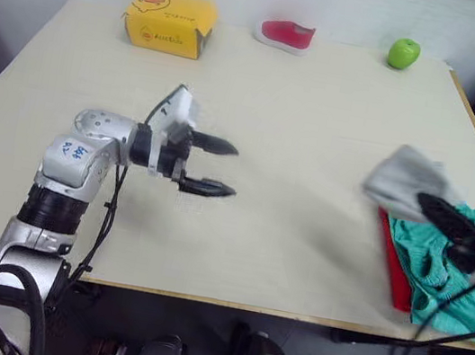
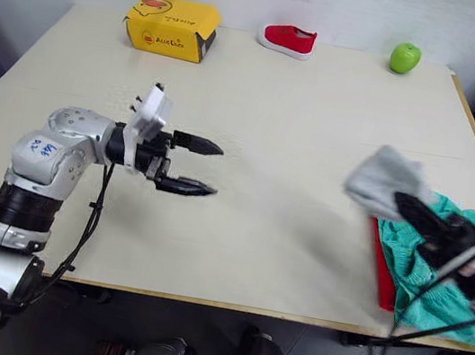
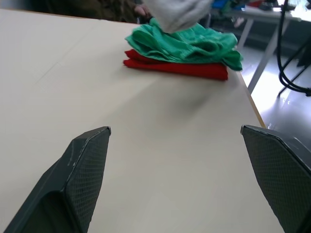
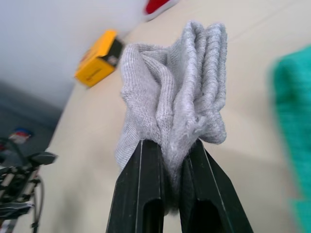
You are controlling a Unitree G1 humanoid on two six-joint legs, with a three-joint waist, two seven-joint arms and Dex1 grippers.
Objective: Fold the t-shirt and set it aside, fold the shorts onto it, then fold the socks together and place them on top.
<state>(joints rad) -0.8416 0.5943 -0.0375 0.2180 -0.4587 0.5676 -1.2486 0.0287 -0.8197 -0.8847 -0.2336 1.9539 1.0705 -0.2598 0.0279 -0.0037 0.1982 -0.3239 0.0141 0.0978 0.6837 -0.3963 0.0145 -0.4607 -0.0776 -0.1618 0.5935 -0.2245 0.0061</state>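
socks pinched above the folded pile

the right gripper (image 4: 167, 160) clamps the bunched light grey knit socks (image 4: 177, 92) over the teal-green cloth shorts (image 3: 187, 43), which lie on the folded bright red t-shirt (image 3: 180, 68) at the pale table's (image 1: 320, 118) right edge. the left gripper (image 1: 212, 167) hovers wide, holding nothing, over bare tabletop.

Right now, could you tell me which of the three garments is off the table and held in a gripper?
The grey socks, pinched in the right gripper. The teal shorts lie stacked on the folded red t-shirt at the table's right edge.
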